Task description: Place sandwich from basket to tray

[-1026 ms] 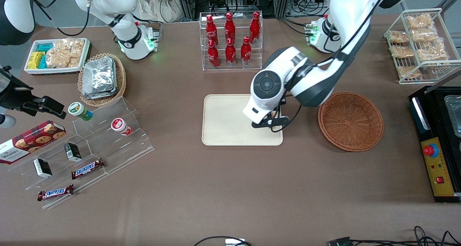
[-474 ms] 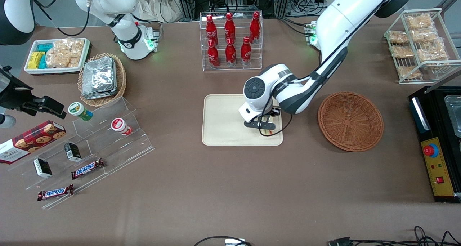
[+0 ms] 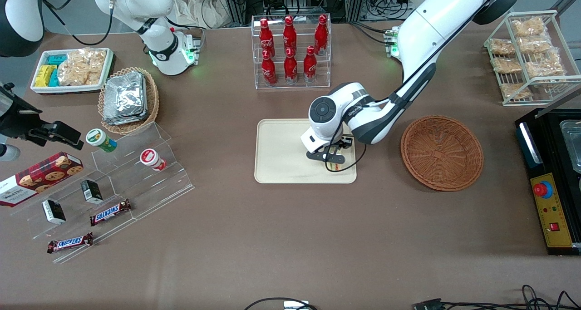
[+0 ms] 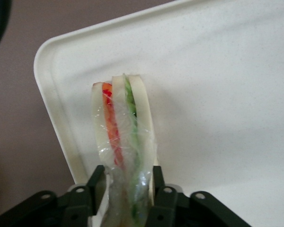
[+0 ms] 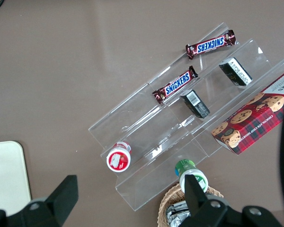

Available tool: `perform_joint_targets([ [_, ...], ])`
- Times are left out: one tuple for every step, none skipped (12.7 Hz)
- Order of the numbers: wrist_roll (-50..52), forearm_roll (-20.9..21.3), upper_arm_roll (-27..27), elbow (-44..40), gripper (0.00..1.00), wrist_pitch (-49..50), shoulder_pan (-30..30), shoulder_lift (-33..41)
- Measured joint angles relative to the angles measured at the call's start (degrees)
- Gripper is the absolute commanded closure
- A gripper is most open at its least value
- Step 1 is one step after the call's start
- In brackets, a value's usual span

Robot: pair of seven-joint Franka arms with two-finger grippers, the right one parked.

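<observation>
Snickers bars point(image 3: 110, 212) and a Walkers box point(image 3: 36, 177) lie toward the parked arm's end; the gripper point(image 4: 128, 198) over the tray point(image 3: 281, 164) pinches the sandwich point(image 4: 123, 142) between its fingers point(image 4: 162, 198).

Sandwich point(image 4: 125, 142) base between end effector point(image 4: 128, 196) fingers, cropped.

Tool point(image 3: 334, 161) and sandwich point(image 4: 124, 137) now lower over tray point(image 3: 281, 155).

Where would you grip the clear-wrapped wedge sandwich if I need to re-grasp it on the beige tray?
Grip the clear-wrapped wedge sandwich across its two flat white bread faces, coming down from above, much as the left gripper holds it now over the cream-beige rectangular plastic tray. It stands on edge with layers upright, so those broad faces suit the fingers; the wrap looks slippery.
</observation>
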State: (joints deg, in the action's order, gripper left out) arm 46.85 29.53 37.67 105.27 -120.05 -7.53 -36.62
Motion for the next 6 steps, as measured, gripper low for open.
perform_joint_targets([
  [0.00, -0.02, 0.09, -0.25, 0.00, 1.44, 0.34, 0.75],
  [0.00, -0.71, 0.46, -0.82, 0.00, 3.53, 0.98, 2.12],
  [-0.01, -3.00, 1.22, -1.67, 0.00, 6.26, 2.07, 4.29],
  [-0.78, -6.57, 1.85, -2.88, 0.00, 9.54, 3.37, 7.16],
  [-2.97, -10.85, 2.11, -4.75, 0.00, 13.85, 4.71, 10.60],
  [-5.35, -14.79, 2.12, -7.20, 0.00, 19.01, 6.09, 14.12],
])
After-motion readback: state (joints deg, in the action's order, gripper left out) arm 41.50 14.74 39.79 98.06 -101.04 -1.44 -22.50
